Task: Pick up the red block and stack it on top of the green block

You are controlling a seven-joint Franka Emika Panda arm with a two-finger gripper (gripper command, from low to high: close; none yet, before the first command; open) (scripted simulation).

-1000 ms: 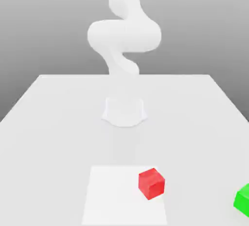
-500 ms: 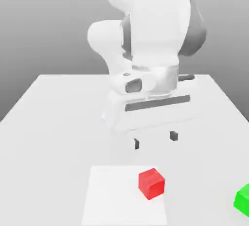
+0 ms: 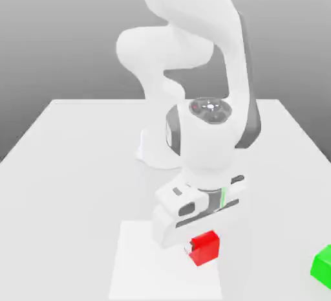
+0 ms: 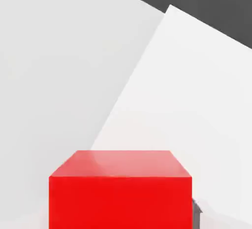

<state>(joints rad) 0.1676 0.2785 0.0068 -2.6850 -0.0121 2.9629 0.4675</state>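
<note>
Nearest the tool: bright red cube with plain matte faces (image 3: 207,250), between the fingertips of the white two-finger gripper (image 3: 204,246). Gripper state: clamped on the red cube, one dark pad (image 4: 196,215) against its side in the hand view. Cube sits low under the hand, apparently resting on the surface, its faces square to the grip.

Just below the tool: flat white square panel (image 3: 145,267); the cube is at its edge, on the exterior view's right.

Farther out, well apart from the tool towards the exterior view's right: bright green cube with plain faces (image 3: 323,267), partly cut off by the frame. Nothing on its visible top. Pale grey tabletop (image 3: 271,196) runs between the two.

Step in hand, as judged: grasp made, lift due. Let the grip settle, then raise straight up, with no sideways drag that could twist the cube in the pads. Gain height well over the green cube before crossing; a low pass could knock it. Turn the wrist to match its faces, centre above, lower slowly to contact, and only then release evenly. Main risk: an off-centre set-down, tipping the stack.
</note>
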